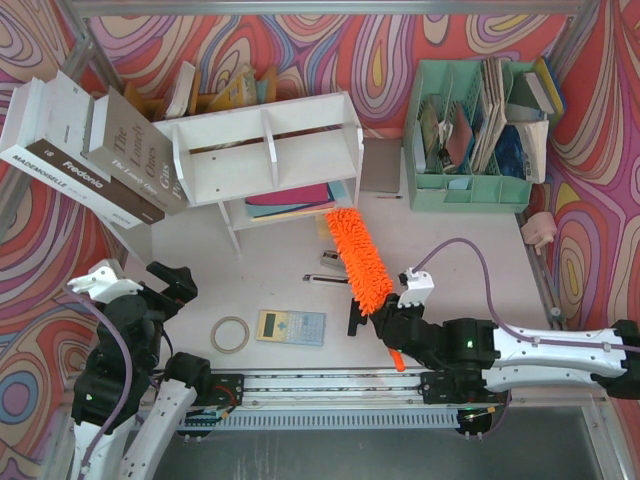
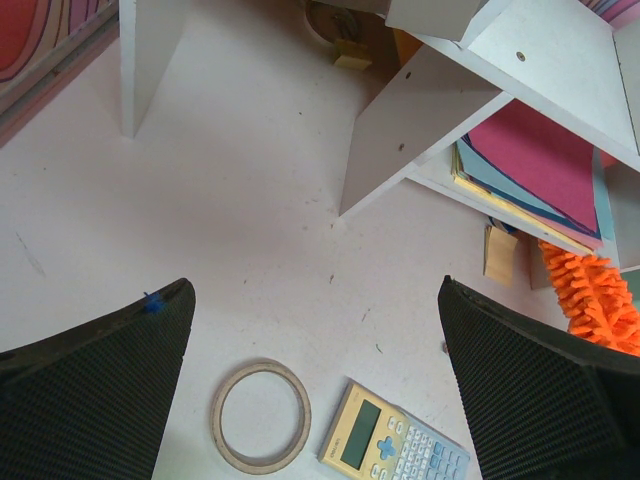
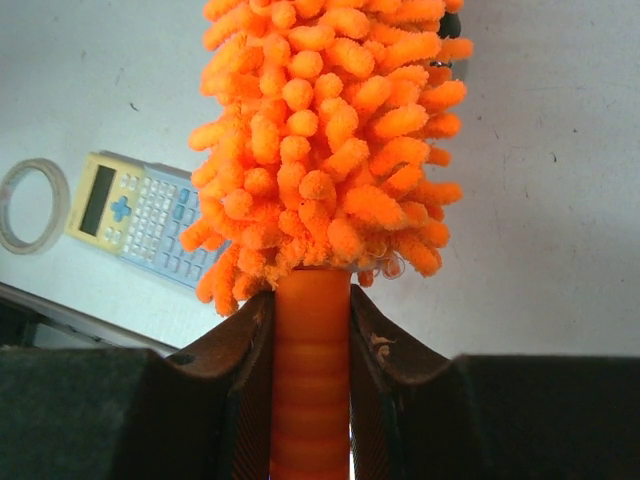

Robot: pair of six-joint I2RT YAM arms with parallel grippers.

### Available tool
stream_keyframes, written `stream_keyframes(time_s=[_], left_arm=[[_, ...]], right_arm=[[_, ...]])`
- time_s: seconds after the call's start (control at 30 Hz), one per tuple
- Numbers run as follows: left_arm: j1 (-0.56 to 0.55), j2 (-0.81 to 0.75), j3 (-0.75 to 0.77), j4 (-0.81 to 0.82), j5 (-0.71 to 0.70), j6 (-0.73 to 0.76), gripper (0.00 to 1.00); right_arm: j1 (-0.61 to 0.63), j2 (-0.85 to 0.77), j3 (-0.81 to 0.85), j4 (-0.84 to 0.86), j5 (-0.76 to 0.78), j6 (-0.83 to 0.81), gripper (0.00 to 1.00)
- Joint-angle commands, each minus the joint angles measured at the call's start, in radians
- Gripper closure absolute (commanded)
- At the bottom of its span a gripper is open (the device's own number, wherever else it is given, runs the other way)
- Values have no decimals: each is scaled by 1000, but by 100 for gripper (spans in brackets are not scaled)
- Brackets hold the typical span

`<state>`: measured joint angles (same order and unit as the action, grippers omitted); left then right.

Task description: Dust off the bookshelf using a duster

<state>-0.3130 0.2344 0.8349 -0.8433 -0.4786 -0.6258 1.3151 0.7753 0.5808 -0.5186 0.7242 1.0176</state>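
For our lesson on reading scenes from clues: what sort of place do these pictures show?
Probably a robot test cell dressed as an office desk: swirl-patterned backdrop walls on a metal frame, a white bookshelf with folders, a green file organizer and a calculator on the table.

tape ring (image 1: 215,335) beside calculator (image 1: 291,327), green file organizer (image 1: 470,192), leaning books (image 1: 60,130)

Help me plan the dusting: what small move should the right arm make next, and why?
Probably lift and swing the duster left onto the bookshelf's flat top. The right gripper is shut on its handle, and the fluffy tip sits beside the shelf's right end, not yet on it.
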Motion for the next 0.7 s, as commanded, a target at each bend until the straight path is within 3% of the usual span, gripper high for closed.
stream_keyframes(time_s=[0.0,0.1,0.43,0.67], left_arm=[[8,-11,-13,8,1,-6,1],[8,-8,-13,9,4,-6,1],[8,-19,-13,6,-3,-9,1],[8,-12,-13,6,0,-8,1]], right_arm=[[-2,13,-34,47,56,18,100],[-1,35,-52,107,26,-6,100],[-2,79,-69,489,-146,-327,100],[-2,278,-4,577,-298,-425,100]])
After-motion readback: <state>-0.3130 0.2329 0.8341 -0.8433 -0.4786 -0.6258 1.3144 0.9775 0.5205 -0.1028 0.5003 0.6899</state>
